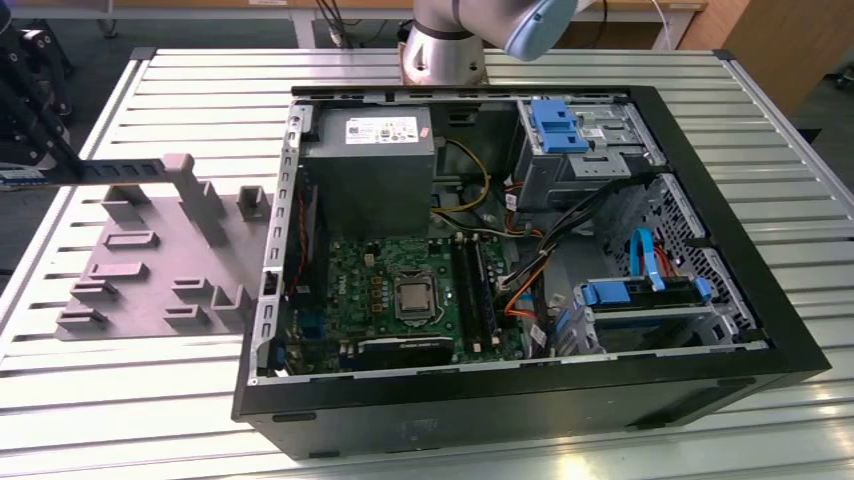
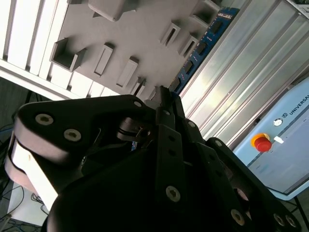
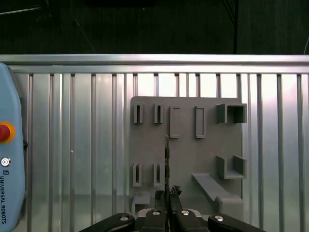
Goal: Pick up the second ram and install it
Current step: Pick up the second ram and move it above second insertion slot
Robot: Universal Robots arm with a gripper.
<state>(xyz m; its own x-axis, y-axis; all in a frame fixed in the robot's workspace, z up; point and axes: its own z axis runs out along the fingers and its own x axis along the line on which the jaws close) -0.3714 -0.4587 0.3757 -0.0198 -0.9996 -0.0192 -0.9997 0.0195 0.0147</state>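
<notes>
First wrist view: the hand (image 3: pixel 167 192) grips the second ram (image 3: pixel 167 154) edge-on over the grey fixture plate (image 3: pixel 193 154). Exterior view: the open computer case (image 1: pixel 534 400) holds the motherboard (image 1: pixel 374 275).

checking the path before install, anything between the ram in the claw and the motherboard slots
The claw holds the second ram over the grey fixture plate, outside the case. The case's side wall lies between plate and memory slots; its top is open.

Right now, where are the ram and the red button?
second ram (image 2: pixel 208 35), second wrist view, chip side
second ram (image 3: pixel 167 193), first wrist view, between fingertips
red button (image 2: pixel 262 143), second wrist view, cap
</notes>
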